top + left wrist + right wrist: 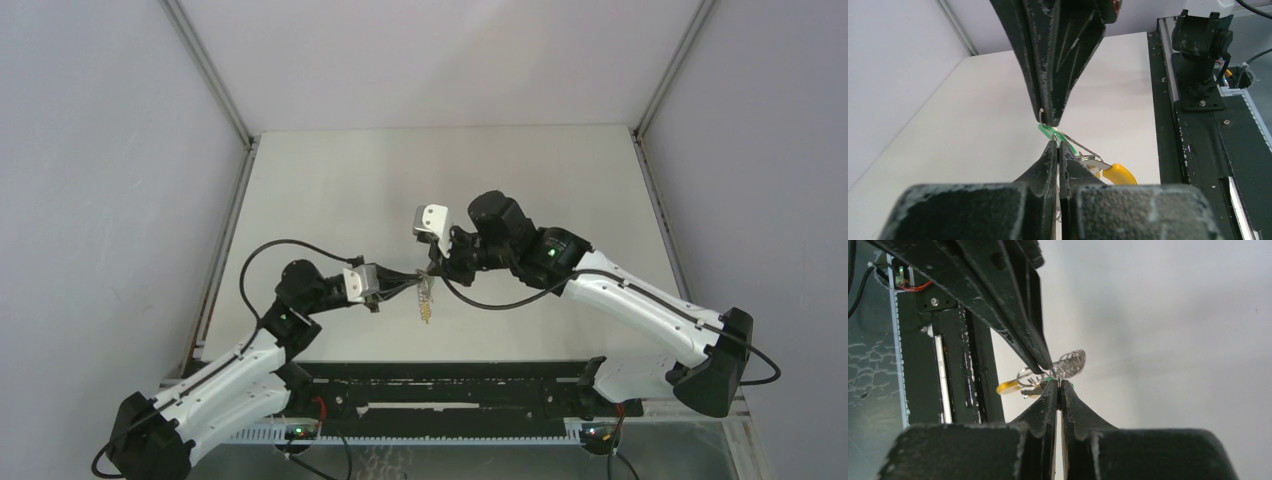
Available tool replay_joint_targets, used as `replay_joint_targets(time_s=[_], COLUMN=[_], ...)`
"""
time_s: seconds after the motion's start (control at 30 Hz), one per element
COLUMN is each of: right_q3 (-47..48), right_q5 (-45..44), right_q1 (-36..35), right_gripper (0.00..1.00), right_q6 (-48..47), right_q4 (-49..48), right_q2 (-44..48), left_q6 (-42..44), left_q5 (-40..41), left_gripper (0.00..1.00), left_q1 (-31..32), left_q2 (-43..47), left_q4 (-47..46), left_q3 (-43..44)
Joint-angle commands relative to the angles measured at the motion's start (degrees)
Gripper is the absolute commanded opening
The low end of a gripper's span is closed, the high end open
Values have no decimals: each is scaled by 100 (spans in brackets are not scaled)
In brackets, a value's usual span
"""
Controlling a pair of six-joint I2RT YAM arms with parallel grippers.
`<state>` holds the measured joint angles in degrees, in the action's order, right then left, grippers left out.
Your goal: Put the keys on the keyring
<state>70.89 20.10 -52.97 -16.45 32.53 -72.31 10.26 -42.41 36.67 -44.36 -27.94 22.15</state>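
Note:
Both grippers meet tip to tip above the middle of the table. In the right wrist view my left gripper's fingers (1018,335) come in from the upper left and pinch the grey beaded keyring (1071,363). My left gripper (1057,144) is shut on its thin wire, and the keyring (1083,146) shows edge-on. My right gripper (1058,382) is shut on the green key (1048,378), whose head shows on both sides of the tips. The yellow key (1119,173) hangs from a small ring below, seen in the top view as a dangling cluster (427,304).
A black rail (450,385) with the arm bases runs along the table's near edge, to the right of the keys in the left wrist view. The white tabletop (400,180) is enclosed by grey walls on the left, right and back.

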Motion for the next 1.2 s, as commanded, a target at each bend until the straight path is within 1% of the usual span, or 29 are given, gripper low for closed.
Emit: replay_joint_targets(time_s=[0.0,0.17,0.33,0.5,0.53,0.67,0.8,0.9,0.97,1.07,1.17], right_q3=[307,307,85,-465,-575,-1141,-1529,-1643,-1715,-1745,-1758], right_q5=[43,68,121,-9,-52,-718,-863,-1166,-1280,-1431,-1455], right_q1=[225,275,284,621,686,834,1043,1096,1108,1180,1263], right_gripper=[0,0,0,0,0,0,0,0,0,0,0], right_q6=[319,398,270,174,223,606,1029,1248,1332,1349,1357], right_q4=[-251,-27,-193,-273,-281,-389,-313,-147,-220,-480,-993], right_q2=[-59,-209,-31,97,91,97,128,-153,-427,-979,-1455], left_q6=[42,-303,-276,122,128,120,70,33,29,36,45], left_q5=[-228,-143,178,1160,1385,2093,2454,2524,2555,2580,2588], left_gripper=[0,0,0,0,0,0,0,0,0,0,0], left_q1=[81,80,82,82,80,78,78,78,78,79,78], left_q2=[206,373,301,328,365,505,551,527,530,531,514], left_q4=[-284,-955,-959,-275,-256,-303,-374,-409,-414,-414,-415], left_q3=[99,-128,-173,-96,-113,-228,-281,-282,-290,-291,-303])
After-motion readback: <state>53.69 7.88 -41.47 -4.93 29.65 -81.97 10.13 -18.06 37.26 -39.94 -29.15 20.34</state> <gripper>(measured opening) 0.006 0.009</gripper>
